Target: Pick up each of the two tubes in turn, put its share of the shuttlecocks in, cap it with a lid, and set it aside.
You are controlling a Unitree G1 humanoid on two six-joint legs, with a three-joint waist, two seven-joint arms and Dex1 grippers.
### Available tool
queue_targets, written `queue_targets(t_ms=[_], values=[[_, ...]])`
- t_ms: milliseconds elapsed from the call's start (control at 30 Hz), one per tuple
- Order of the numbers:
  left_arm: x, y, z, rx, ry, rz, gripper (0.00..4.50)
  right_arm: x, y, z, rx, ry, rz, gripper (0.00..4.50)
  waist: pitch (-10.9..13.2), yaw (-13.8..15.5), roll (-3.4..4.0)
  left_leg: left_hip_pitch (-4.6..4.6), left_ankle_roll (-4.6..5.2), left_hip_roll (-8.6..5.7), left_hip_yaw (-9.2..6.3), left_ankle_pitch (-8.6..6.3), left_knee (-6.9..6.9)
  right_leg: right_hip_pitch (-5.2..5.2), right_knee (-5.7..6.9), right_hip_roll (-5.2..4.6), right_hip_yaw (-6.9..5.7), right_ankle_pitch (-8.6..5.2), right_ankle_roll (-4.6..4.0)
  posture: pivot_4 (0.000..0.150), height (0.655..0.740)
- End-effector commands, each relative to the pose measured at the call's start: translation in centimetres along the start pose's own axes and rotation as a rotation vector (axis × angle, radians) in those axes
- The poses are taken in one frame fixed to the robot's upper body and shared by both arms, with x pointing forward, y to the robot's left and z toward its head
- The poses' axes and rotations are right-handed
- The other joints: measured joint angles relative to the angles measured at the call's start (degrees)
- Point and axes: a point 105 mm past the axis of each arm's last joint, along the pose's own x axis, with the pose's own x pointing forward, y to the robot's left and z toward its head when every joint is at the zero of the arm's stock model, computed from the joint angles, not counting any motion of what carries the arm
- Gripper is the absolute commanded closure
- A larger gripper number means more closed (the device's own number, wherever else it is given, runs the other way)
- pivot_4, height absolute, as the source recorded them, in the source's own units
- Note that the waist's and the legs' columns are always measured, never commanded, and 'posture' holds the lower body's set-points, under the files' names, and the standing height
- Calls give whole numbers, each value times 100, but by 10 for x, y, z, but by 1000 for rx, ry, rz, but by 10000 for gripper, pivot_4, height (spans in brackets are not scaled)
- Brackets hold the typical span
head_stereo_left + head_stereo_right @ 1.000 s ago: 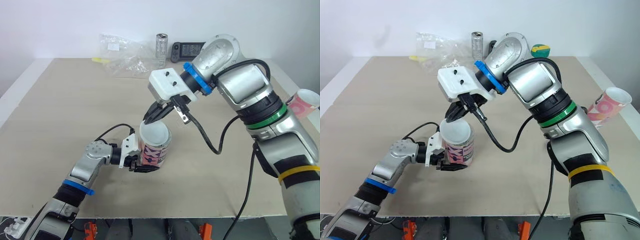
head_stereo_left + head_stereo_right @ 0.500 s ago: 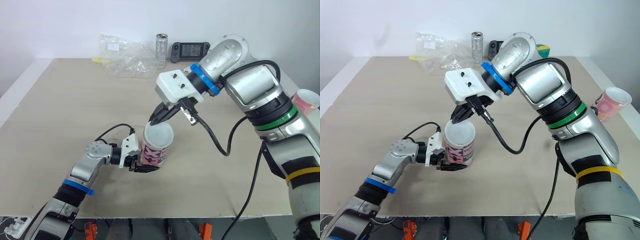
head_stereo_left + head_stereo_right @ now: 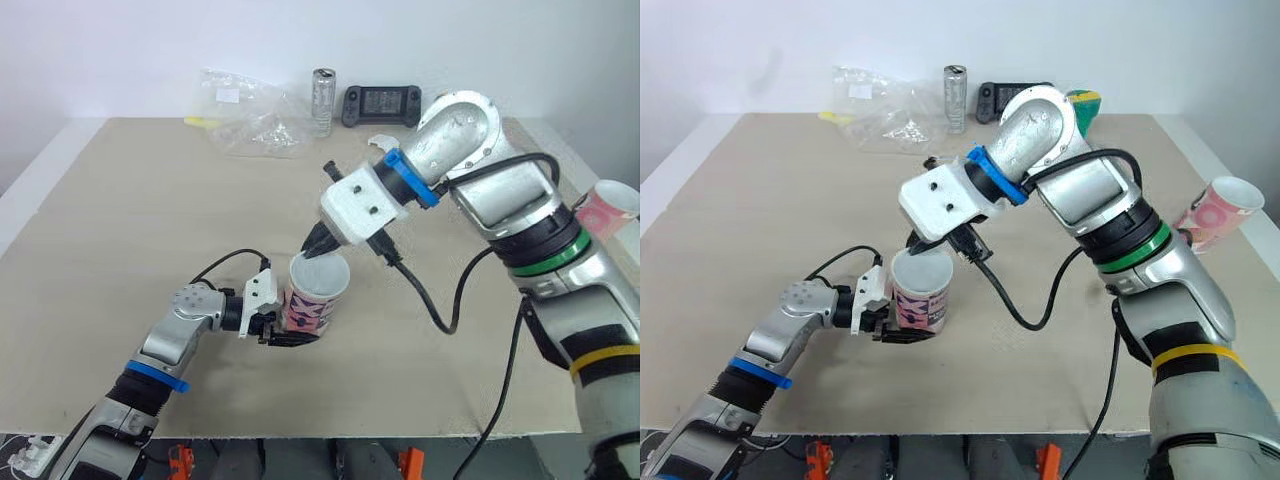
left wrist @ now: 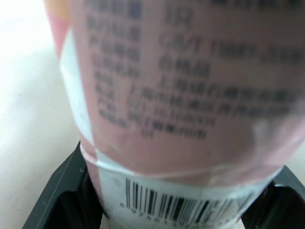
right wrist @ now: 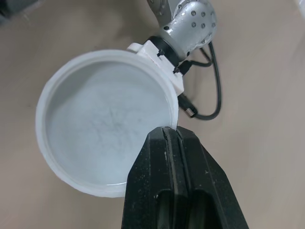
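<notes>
A pink printed tube stands upright on the table near the front. A translucent white lid sits on its top. My left gripper is shut on the tube low down, with a black finger on each side of the barcode end. My right gripper is shut, its tips down at the far rim of the lid; the right wrist view looks straight down past the closed fingers. A second pink tube lies tilted at the table's right edge.
At the back of the table lie a crumpled clear plastic bag, a silver can, a black handheld controller and a green and yellow item. My right arm's cable loops over the table's middle.
My right gripper has come down from just above the lid to its far rim, and the wrist has swung right. The tube's top has shifted a little to the right and toward the front; the left gripper has stayed put.
</notes>
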Motion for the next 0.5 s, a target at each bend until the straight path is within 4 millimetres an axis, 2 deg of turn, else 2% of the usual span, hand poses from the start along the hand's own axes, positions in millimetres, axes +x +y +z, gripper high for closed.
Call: queue_targets(t_ms=[33,67,167,200,233,333,433,500], values=[[-4,-15,-37,-113,127,-33,14840,19,10,-12,16,36,65,32187,-5,-9,-7,15,3,3,1,-2,-3,13,0,3,0,-5,0,1500,7236],[-4,-14,-37,-113,126,-31,14840,20,8,-13,24,36,53,29861,-6,-14,-5,31,3,7,3,-2,-7,24,0,6,0,-12,4,1500,7236],[-5,-14,-37,-114,127,-28,14840,21,-5,-10,81,12,-4,18757,-27,-31,-3,63,3,15,5,-2,-28,41,2,12,1,-14,-2,1500,7236],[-5,-14,-37,-115,127,-28,14840,17,-9,-9,98,-1,-16,14314,-36,-38,-3,66,3,17,5,-2,-32,42,2,15,1,-15,-6,1500,7236],[-5,-14,-37,-115,127,-27,14840,14,-14,-6,118,-23,-30,11955,-37,-42,-3,68,3,20,5,-2,-33,43,2,18,1,-15,-9,1500,7236],[-5,-15,-38,-115,127,-24,14840,-12,-35,5,254,-143,-103,11955,-35,-56,0,68,3,23,6,-2,-37,41,3,19,3,-17,-14,1500,7236],[-6,-14,-38,-115,128,-19,14840,-47,-36,21,346,-287,-99,11955,-31,-38,2,40,3,20,1,-2,-35,20,3,17,-3,-3,-37,1500,7236],[-6,-14,-38,-116,128,-18,14840,-51,-32,21,358,-295,-94,17017,-32,-14,0,35,2,19,2,-2,-37,18,1,12,-4,-2,-48,1500,7236]])
